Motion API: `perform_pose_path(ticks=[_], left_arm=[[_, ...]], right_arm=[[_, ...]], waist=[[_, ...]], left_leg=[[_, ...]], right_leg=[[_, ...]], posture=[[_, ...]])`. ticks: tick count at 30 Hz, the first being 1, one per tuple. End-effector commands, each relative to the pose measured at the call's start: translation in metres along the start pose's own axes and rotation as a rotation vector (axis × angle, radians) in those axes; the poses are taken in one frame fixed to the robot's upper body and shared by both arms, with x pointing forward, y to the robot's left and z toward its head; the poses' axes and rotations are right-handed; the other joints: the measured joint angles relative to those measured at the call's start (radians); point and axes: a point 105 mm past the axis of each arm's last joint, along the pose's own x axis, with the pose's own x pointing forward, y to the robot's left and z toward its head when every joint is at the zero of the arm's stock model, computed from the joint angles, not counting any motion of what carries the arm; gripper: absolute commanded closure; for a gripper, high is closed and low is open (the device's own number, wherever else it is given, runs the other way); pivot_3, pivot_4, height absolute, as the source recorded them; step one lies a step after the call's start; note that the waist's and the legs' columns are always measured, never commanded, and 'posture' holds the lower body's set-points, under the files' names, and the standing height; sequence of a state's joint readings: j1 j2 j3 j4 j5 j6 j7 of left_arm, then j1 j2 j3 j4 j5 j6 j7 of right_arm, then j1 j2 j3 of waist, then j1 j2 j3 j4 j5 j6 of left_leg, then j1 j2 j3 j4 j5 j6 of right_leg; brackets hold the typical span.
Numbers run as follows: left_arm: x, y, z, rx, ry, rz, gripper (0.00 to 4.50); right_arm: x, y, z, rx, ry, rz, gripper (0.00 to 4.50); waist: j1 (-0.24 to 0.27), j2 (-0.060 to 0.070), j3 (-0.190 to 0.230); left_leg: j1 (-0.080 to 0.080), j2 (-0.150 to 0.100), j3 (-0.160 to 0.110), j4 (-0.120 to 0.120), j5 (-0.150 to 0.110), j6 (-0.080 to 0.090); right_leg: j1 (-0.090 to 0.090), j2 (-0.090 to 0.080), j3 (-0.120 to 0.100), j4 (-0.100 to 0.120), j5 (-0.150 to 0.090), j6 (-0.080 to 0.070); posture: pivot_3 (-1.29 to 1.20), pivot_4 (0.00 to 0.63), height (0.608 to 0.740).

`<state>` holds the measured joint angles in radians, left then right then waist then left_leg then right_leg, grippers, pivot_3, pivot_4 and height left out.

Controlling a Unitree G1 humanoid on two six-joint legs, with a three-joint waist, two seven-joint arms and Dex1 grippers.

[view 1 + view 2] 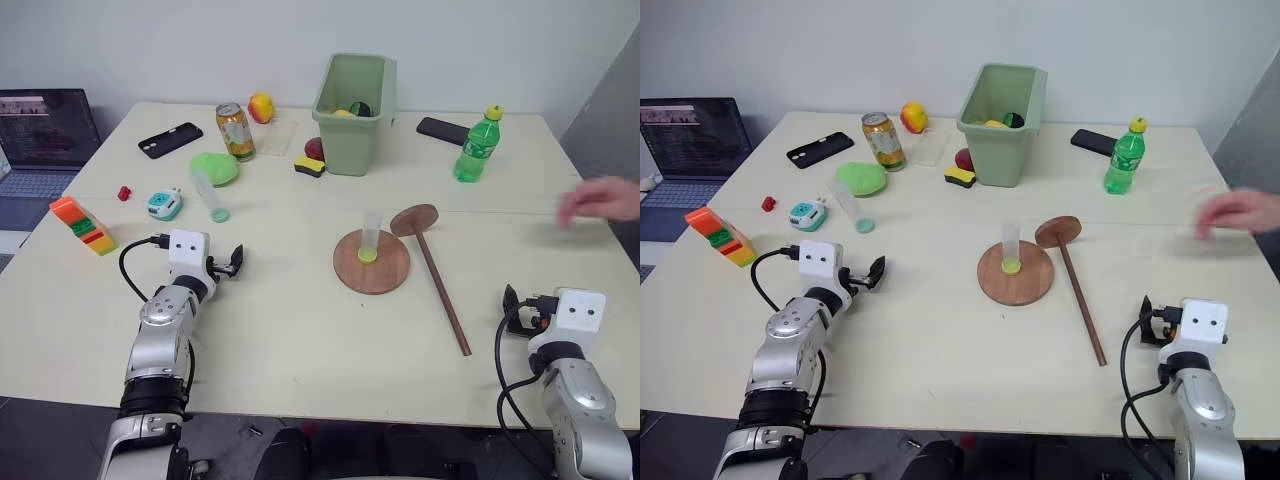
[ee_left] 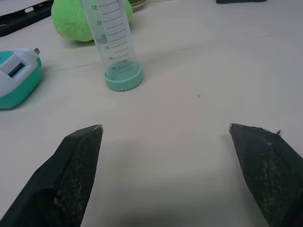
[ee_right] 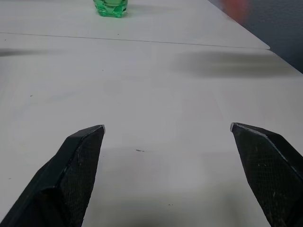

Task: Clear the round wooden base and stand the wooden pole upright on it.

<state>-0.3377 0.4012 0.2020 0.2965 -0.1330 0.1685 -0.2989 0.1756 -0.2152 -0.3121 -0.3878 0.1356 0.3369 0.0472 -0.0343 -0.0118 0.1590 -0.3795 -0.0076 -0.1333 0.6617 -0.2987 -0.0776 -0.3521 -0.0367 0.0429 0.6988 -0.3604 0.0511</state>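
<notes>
Both my left gripper (image 1: 236,262) and right gripper (image 1: 512,303) gape wide, empty. At frame centre, a clear tube (image 1: 370,236) stands on the round wooden base (image 1: 372,262); the wooden pole (image 1: 440,283) lies just right. A careless reach could topple the tube or nudge the pole rolling.

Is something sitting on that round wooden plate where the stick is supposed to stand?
Yes. A clear plastic tube with a yellow-green cap stands upright at the middle of the round wooden base, right where the wooden pole, lying beside it on the table, must go.
</notes>
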Motion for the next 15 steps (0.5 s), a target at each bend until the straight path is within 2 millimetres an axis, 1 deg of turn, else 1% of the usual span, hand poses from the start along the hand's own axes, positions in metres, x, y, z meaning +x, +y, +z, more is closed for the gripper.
perform_pose_path(ticks=[1,11,14,15], left_arm=[[-0.001,0.006,0.016,0.026,-0.046,0.009,0.01],[-0.002,0.004,0.017,0.031,-0.046,-0.031,0.01],[-0.006,-0.001,0.029,0.004,-0.074,-0.138,0.01],[-0.01,-0.007,0.04,-0.002,-0.097,-0.224,0.01]], right_arm=[[0.0,0.0,0.012,-0.006,-0.045,-0.004,0.0],[0.0,-0.001,0.013,-0.011,-0.049,-0.002,0.0],[-0.001,-0.003,0.019,-0.014,-0.061,0.008,0.0],[-0.001,-0.002,0.024,-0.018,-0.072,0.033,0.0]], waist=[[0.0,0.0,0.0],[0.0,0.0,0.0],[-0.001,0.0,0.0],[-0.001,0.0,0.0]], left_leg=[[0.0,0.0,0.0,0.0,0.0,0.0],[0.0,0.0,0.0,0.0,0.0,0.0],[0.0,0.0,0.0,0.0,0.0,0.0],[0.0,0.0,0.0,0.0,0.0,0.0]], right_leg=[[0.0,0.0,0.0,0.0,0.0,0.0],[0.0,0.0,0.0,0.0,0.0,0.0],[0.0,0.0,0.0,0.0,0.0,0.0],[0.0,0.0,0.0,0.0,0.0,0.0]], posture=[[0.0,0.15,0.74],[0.0,0.15,0.74],[0.0,0.15,0.74],[0.0,0.15,0.74]])
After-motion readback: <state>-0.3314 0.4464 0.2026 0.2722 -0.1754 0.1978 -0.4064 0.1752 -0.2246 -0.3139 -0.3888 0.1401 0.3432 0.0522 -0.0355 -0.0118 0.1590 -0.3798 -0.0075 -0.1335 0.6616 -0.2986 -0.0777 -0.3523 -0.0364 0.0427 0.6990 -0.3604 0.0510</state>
